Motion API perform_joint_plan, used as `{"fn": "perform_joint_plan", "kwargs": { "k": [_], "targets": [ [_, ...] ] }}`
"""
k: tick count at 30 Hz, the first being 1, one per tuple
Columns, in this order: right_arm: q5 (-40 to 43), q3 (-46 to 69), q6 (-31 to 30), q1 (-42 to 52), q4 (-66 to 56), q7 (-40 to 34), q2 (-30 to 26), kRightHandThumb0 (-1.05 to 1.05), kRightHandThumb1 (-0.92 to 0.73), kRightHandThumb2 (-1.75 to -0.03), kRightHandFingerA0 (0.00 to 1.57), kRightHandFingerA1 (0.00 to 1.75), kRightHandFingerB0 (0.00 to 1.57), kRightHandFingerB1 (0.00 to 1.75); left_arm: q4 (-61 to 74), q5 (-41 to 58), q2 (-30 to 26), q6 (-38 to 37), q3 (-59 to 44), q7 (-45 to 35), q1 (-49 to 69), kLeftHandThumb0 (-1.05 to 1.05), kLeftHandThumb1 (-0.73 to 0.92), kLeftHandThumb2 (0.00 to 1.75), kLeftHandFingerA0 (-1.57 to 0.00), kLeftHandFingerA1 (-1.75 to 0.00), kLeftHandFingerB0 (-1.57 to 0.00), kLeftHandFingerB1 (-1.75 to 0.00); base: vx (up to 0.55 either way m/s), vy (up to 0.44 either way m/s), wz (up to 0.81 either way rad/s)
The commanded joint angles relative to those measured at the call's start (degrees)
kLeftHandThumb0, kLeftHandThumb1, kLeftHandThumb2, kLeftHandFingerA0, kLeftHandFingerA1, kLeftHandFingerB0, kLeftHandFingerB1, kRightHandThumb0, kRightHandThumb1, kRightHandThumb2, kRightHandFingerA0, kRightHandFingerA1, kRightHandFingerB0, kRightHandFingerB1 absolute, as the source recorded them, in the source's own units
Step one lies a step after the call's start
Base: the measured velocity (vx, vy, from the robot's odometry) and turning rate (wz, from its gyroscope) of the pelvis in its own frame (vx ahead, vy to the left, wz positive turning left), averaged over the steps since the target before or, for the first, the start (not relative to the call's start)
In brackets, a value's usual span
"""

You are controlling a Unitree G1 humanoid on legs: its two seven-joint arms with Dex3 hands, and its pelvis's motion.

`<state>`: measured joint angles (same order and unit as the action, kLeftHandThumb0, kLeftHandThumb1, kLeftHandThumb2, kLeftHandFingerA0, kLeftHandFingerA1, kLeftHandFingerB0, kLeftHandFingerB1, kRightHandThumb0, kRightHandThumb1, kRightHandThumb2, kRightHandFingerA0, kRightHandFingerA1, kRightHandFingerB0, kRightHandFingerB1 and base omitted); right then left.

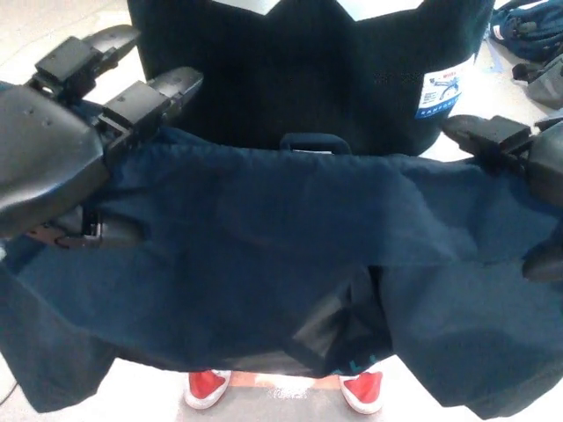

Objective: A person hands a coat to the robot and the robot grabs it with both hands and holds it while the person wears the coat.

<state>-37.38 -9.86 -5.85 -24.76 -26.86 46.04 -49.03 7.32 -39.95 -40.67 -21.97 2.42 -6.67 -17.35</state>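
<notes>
**A:** Two hands on the coat (pixel 264 246) right now. It's stretched flat between them, collar edge up toward the person (pixel 308 61). Left hand (pixel 62 149) pinches the cloth, two fingers over, thumb under. Right hand (pixel 528 167) is mostly cut off; looks still mostly open at the other corner.

**B:** What could go wrong?

**A:** I'd guess slipping. If the person tugs a sleeve, that thin fabric could slide out, probably on the right.

**B:** Anything in the way?

**A:** Just red shoes (pixel 207 387) below the hem and a blue bundle (pixel 528 26) on the floor, well apart.
</notes>
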Motion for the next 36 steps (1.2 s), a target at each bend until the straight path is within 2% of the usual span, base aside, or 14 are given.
{"fn": "perform_joint_plan", "kwargs": {
  "k": [1, 2, 4, 5, 6, 8, 10, 12, 14, 18, 20, 26, 30, 36],
  "targets": [
    [-0.44, 0.58, -5.13, 0.88, 7.95, 4.48, -1.81, -0.83, -0.57, -0.89, 0.73, 0.59, 0.03, 0.14, -8.68, -6.94, -0.53, 11.71, 2.52, -5.95, -2.06, -0.76, 0.5, 0.84, -0.66, -0.65, 0.0, -0.09, 0.0, 0.0, 0.0],
    [-1.9, 0.85, -4.11, 1.42, 8.96, 0.57, -0.72, -0.73, -0.59, -0.9, 0.76, 0.61, 0.03, 0.23, -9.67, -6.52, -0.24, 11.24, 2.61, -4.89, -2.54, -0.68, 0.6, 0.59, -1.0, -0.78, 0.0, -0.18, 0.0, 0.0, 0.0],
    [-4.22, 0.96, -0.45, 2.38, 11.27, -6.96, 0.31, -0.66, -0.58, -0.84, 0.86, 0.63, 0.06, 0.36, -11.07, -7.41, 0.18, 11.73, 3.24, -3.72, -3.4, -0.69, 0.53, 0.85, -1.02, -0.83, 0.0, -0.12, 0.0, 0.0, 0.0],
    [-5.19, 0.87, 0.96, 2.68, 12.17, -10.01, 0.57, -0.35, -0.56, -0.99, 0.92, 0.94, 0.08, 0.44, -11.68, -8.02, 0.21, 11.67, 3.52, -3.05, -3.7, -0.55, 0.71, 0.63, -1.09, -0.71, 0.0, -0.17, 0.0, 0.0, 0.0],
    [-7.07, 0.54, 3.13, 3.0, 13.87, -15.19, 0.95, -0.34, -0.75, -0.62, 0.9, 1.26, 0.3, 0.32, -12.85, -8.99, 0.24, 11.44, 4.07, -1.64, -4.26, -0.54, 0.63, 0.86, -1.02, -0.87, -0.03, -0.2, 0.0, 0.0, 0.0],
    [-10.44, -1.09, 6.62, 2.0, 18.72, -23.89, 1.48, -0.12, -0.69, -0.61, 0.82, 1.6, 0.35, 0.35, -15.57, -9.21, 0.47, 10.53, 4.71, 0.74, -5.56, -0.2, 0.58, 0.99, -0.99, -1.15, -0.01, -0.43, 0.0, 0.0, 0.0],
    [-11.61, -2.08, 9.21, 0.79, 22.25, -28.63, 1.43, -0.14, -0.68, -0.62, 0.76, 1.55, 0.41, 0.39, -17.02, -8.96, 0.38, 9.77, 4.85, 2.03, -6.14, -0.16, 0.75, 0.62, -0.87, -1.49, -0.2, -0.29, 0.0, 0.0, 0.0],
    [-12.52, -2.86, 10.28, -0.51, 24.43, -30.88, 1.17, -0.12, -0.67, -0.6, 0.73, 1.42, 0.47, 0.39, -18.23, -9.21, -0.12, 9.19, 5.18, 2.89, -6.82, -0.16, 0.76, 0.62, -0.84, -1.5, -0.26, -0.3, 0.0, 0.0, 0.0],
    [-12.86, -3.5, 12.01, -3.02, 28.89, -35.3, 1.63, -0.19, -0.65, -0.6, 0.75, 1.55, 0.79, 0.69, -19.77, -12.19, -1.45, 8.46, 6.68, 4.89, -8.47, -0.24, 0.61, 0.59, -0.79, -1.34, -0.84, -0.5, 0.0, 0.0, 0.0],
    [-12.23, -3.16, 14.32, -4.45, 31.83, -40.24, 2.21, -0.26, -0.59, -0.61, 0.83, 1.57, 0.69, 0.83, -21.03, -15.12, -1.8, 8.73, 7.95, 9.51, -9.82, -0.21, 0.58, 0.57, -0.73, -1.32, -0.8, -0.99, 0.0, 0.0, 0.0],
    [-12.09, -3.01, 15.89, -4.47, 33.01, -43.73, 2.49, -0.17, -0.63, -0.54, 0.71, 1.63, 0.61, 0.96, -20.52, -17.77, -1.89, 10.39, 8.73, 11.71, -9.82, -0.26, 0.55, 0.57, -0.79, -1.15, -0.88, -0.55, 0.0, 0.0, 0.0],
    [-11.7, -3.2, 16.78, -4.4, 34.33, -46.81, 3.19, -0.15, -0.69, -0.54, 0.71, 1.66, 0.55, 1.12, -20.55, -21.84, -1.78, 12.27, 9.98, 18.14, -9.22, -0.27, 0.56, 0.58, -0.81, -1.31, -0.87, -0.52, 0.0, 0.0, 0.0],
    [-11.29, -2.81, 17.16, -4.6, 34.93, -47.94, 3.38, -0.2, -0.6, -0.61, 0.82, 1.54, 0.72, 0.71, -19.88, -24.96, -1.27, 14.39, 10.48, 22.58, -8.43, -0.29, 0.58, 0.6, -0.79, -1.46, -0.86, -0.54, 0.0, 0.0, 0.0],
    [-12.62, -2.52, 18.76, -4.9, 37.16, -54.35, 4.28, -0.16, -0.56, -0.6, 0.86, 1.57, 0.74, 0.75, -21.3, -24.08, 0.82, 14.76, 9.34, 30.31, -7.2, -0.28, 0.59, 0.6, -0.82, -1.56, -0.86, -0.55, 0.0, 0.0, 0.0]
  ]
}}
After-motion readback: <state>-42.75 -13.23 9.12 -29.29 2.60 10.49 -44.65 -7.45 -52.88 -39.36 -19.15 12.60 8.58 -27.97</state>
